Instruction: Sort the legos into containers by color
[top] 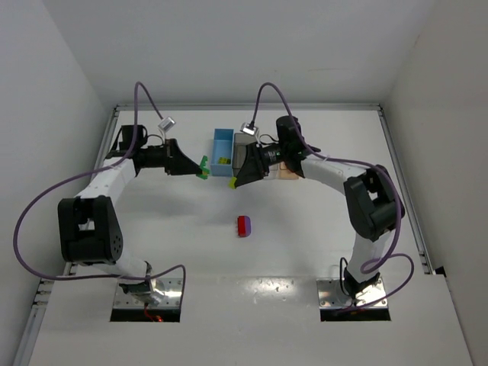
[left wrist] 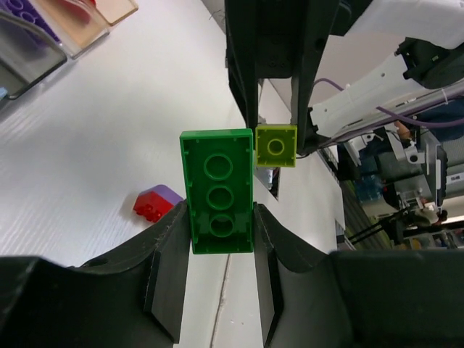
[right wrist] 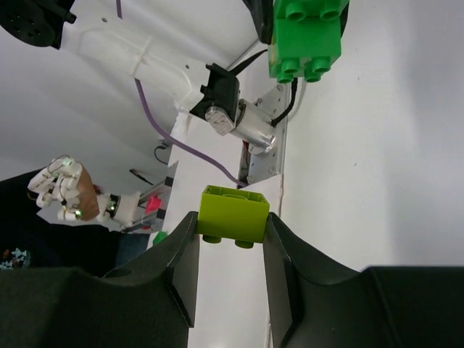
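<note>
My left gripper (top: pixel 200 169) is shut on a long dark green lego (left wrist: pixel 217 192), gripped at its near end and held above the table. My right gripper (top: pixel 233 181) is shut on a small yellow-green lego (right wrist: pixel 233 214), studs facing down. The two held legos face each other a short way apart in front of the blue container (top: pixel 223 145), which holds small yellow-green pieces. A red lego (top: pixel 243 226) joined to a purple one (left wrist: pixel 168 193) lies on the table in the middle. The dark grey container (left wrist: pixel 22 29) shows no legos.
Two more pale containers (left wrist: pixel 80 25) stand next to the dark one, mostly hidden behind my right arm in the top view. Purple cables loop over both arms. Table rails run along the left and right edges.
</note>
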`<state>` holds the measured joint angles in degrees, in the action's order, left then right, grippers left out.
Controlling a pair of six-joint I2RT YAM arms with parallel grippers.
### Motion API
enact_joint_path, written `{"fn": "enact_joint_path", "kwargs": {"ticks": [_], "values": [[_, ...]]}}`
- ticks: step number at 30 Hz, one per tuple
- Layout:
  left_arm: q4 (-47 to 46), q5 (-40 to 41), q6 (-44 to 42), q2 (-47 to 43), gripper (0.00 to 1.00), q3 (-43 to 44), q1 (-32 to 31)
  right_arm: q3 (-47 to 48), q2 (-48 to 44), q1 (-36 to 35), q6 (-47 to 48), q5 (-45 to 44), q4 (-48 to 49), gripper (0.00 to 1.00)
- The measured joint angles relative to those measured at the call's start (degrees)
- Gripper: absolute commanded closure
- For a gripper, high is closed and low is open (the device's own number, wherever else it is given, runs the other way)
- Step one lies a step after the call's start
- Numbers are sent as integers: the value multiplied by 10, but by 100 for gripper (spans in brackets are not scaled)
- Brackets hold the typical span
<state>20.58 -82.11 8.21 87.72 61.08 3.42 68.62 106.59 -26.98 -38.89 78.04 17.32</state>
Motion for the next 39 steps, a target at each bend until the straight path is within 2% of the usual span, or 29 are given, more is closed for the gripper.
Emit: {"fn": "enact_joint_path", "kwargs": {"ticks": [4,7,12,15,20,29,39], "values": [[-1,0,0,-5,100,-18,11,-1,-5,1,27,-12,-33,100],[0,3,0,-14,100,-25,12,19,-7,5,97,-78,-123,100],[-1,27,0,-57,100,-34,17,90,-7,8,186,-316,-245,100],[-2,55,-1,-97,100,-46,19,116,-8,9,216,-438,-266,100],[-20,122,9,-162,100,-75,20,122,-8,10,247,-583,-287,100],[-53,201,33,-237,100,-107,34,125,-3,7,269,-571,-292,100],[-61,246,41,-272,100,-126,53,214,47,-6,292,-573,-330,100]]}}
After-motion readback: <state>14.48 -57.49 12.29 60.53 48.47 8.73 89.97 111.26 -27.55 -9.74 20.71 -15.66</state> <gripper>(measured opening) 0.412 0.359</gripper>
